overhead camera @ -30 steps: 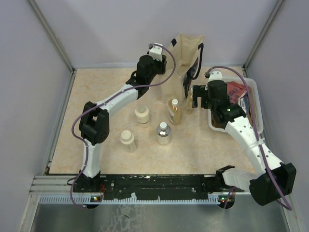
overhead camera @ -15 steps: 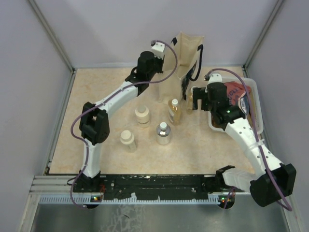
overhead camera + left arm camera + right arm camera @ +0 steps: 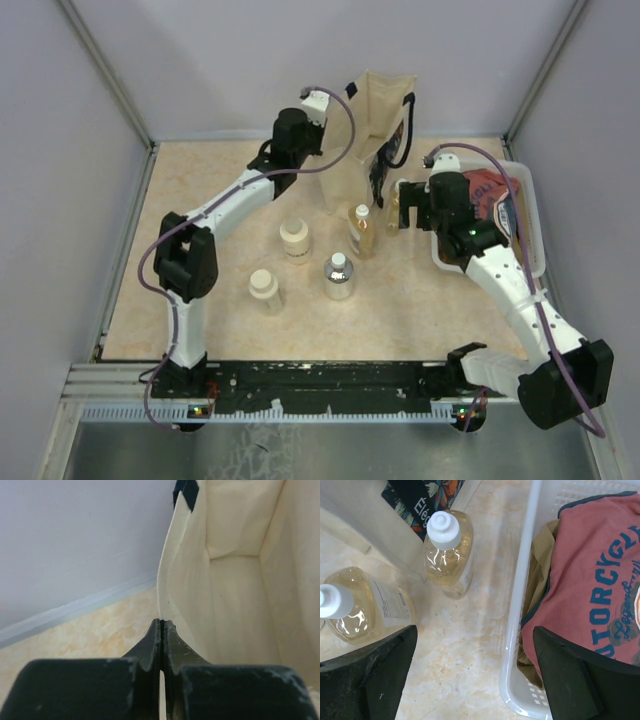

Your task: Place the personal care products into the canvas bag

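Observation:
The canvas bag [image 3: 385, 115] stands at the back, its mouth open. My left gripper [image 3: 333, 138] is shut on the bag's left rim, and the left wrist view shows the cloth edge [image 3: 165, 590] running into the closed jaws [image 3: 163, 623]. My right gripper [image 3: 396, 206] is open and empty, hovering over a slim amber bottle [image 3: 447, 550] beside the bag's dark tag. A second amber bottle [image 3: 362, 230] [image 3: 360, 605] stands to its left. Two cream jars [image 3: 294, 238] [image 3: 264, 287] and a round clear bottle [image 3: 338, 277] stand on the table in front.
A white plastic tub [image 3: 535, 235] with a red shirt [image 3: 590, 580] sits right of my right gripper, and its rim [image 3: 520, 605] lies under the gap between the jaws. Grey walls enclose the table on three sides.
My left gripper has closed on the bag's rim and moved left, pulling the bag a little with it. The right gripper has stayed nearly still over the bottle.

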Action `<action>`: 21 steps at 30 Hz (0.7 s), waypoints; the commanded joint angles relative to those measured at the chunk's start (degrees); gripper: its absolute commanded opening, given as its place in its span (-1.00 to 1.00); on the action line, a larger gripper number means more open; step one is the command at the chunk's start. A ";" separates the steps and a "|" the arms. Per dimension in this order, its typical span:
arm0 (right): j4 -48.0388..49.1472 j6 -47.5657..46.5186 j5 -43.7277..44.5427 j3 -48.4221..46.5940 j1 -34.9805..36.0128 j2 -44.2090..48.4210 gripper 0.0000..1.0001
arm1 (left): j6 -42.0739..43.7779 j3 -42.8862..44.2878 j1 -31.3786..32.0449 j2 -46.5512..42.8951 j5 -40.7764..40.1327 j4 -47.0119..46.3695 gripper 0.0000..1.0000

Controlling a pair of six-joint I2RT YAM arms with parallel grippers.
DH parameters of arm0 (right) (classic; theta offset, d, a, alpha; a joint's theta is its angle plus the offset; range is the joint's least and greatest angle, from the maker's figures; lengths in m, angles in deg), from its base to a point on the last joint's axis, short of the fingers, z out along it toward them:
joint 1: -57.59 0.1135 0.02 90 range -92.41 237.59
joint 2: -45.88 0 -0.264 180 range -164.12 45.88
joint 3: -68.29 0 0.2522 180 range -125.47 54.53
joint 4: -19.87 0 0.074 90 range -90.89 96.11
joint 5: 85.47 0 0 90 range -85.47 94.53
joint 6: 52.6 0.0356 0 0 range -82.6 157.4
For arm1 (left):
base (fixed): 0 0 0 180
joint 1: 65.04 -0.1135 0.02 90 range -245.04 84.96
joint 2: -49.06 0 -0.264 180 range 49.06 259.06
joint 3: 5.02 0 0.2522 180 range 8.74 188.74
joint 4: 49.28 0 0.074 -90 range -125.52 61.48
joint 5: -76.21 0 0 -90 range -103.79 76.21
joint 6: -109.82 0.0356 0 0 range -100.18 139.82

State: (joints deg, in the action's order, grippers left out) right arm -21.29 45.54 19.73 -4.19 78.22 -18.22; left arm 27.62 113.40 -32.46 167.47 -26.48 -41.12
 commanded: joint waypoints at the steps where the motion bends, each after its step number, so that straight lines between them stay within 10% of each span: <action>1: 3.65 0.37 0.29 0.11 0.30 1.49 0.99 | 1.04 -8.15 -2.23 -8.61 -2.09 -1.55 -1.00; 21: 8.79 1.62 -4.27 -1.55 0.30 -6.52 0.99 | -4.39 -33.18 -0.58 -31.43 -4.69 -1.53 -1.00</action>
State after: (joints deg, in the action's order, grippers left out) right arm -15.61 47.62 16.65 -3.95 78.22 -23.05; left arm 25.17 83.39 -33.80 139.98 -30.00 -41.49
